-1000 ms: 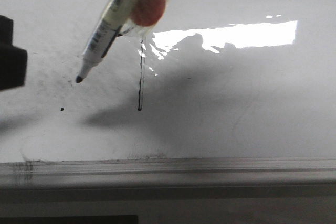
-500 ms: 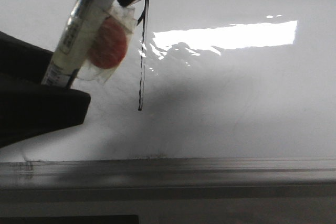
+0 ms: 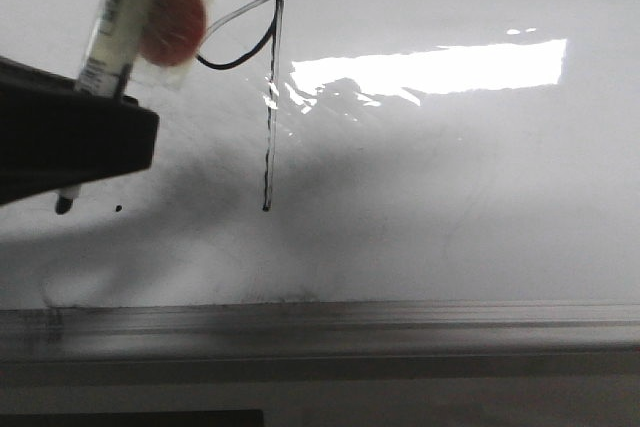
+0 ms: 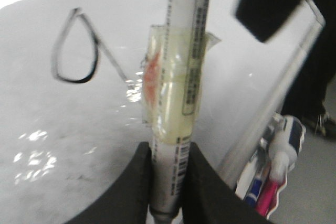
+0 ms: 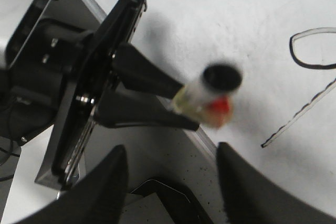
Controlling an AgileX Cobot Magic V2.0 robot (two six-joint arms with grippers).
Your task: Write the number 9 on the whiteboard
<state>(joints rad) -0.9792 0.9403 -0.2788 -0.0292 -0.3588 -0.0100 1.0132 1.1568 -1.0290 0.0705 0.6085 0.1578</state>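
Your number 9 (image 3: 262, 67) looks complete, so next lift the marker (image 4: 176, 103), clamped in the left pincer (image 4: 169, 182), toward nine o'clock off the whiteboard (image 3: 450, 197).

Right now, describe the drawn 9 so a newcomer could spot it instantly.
Start at the whiteboard and its bright window reflection. At that glare's left end stands the number 9: a thin black line with a flattened, pointed loop and a long straight stem. The small black dot farther left is only a speck.

Left claw (image 4: 169, 182) clamped on taped marker (image 4: 181, 77), number 9 (image 4: 79, 48) on whiteboard (image 4: 63, 145) beside it
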